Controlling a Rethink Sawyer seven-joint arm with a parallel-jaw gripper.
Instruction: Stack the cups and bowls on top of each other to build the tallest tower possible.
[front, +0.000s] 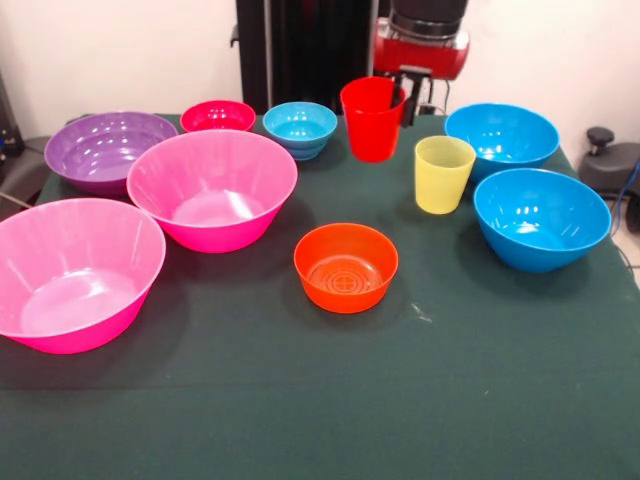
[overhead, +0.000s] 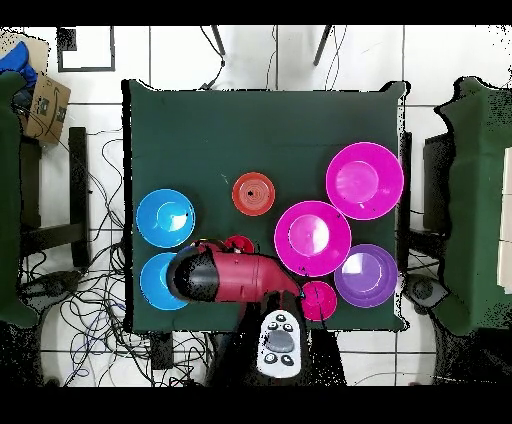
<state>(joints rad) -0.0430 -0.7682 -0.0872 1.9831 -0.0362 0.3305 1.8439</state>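
While the gripper (front: 409, 97) hangs at the right rim of the red cup (front: 372, 120), the front view shows only a dark piece of it beside and behind that rim, under the arm's red and black wrist (front: 422, 45). It is clenched on the rim. From overhead the arm (overhead: 228, 276) covers the spot, and only a sliver of the cup shows beside it.

Nothing is stacked yet, by the look of it: every piece but the lifted red cup stands alone on the green table (front: 300, 400). My reading is that the first pick is in hand, with the red cup as its object. The next move calls for a carry of the cup to whichever piece is to bear it.

Moving outward, the yellow cup (front: 443, 174) stands just beside the red one, toward the camera. Two large blue bowls (front: 502, 135) (front: 541, 218) lie beyond it. On the red cup's other side sit the small light-blue bowl (front: 300, 129) and the small red bowl (front: 218, 116), then the purple bowl (front: 108, 150). The small orange bowl (front: 345, 267) stands alone nearer the camera, and two large pink bowls (front: 211, 188) (front: 75, 272) fill the remaining side.
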